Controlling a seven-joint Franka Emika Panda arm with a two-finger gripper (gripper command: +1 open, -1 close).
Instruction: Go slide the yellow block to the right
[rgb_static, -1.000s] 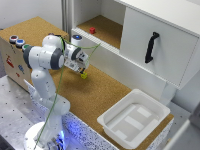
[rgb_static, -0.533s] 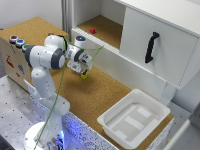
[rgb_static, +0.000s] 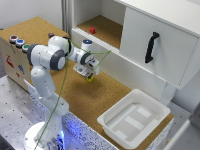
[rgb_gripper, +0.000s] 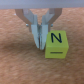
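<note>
The yellow block (rgb_static: 90, 78) is a tiny yellow-green cube on the cork tabletop, just in front of the cabinet's lower wall. In the wrist view the yellow block (rgb_gripper: 56, 45) shows a black N on its upper face. My gripper (rgb_static: 88, 73) hangs low over the cork right beside it. The gripper (rgb_gripper: 40, 45) has its two fingers (rgb_gripper: 36, 34) pressed together with nothing between them, and their tips sit against the block's side. The block is beside the fingers, not held.
A white tray (rgb_static: 111, 123) stands at the table's near right corner. The open cabinet shelf holds a small red block (rgb_static: 92, 30); a sliding door with a black handle (rgb_static: 151, 47) is beside it. A dark purple block (rgb_static: 51, 35) and a button box (rgb_static: 16, 41) are at the exterior view's left.
The gripper has moved toward the exterior view's right and a little nearer the camera, and the yellow block has shifted the same way alongside the fingers.
</note>
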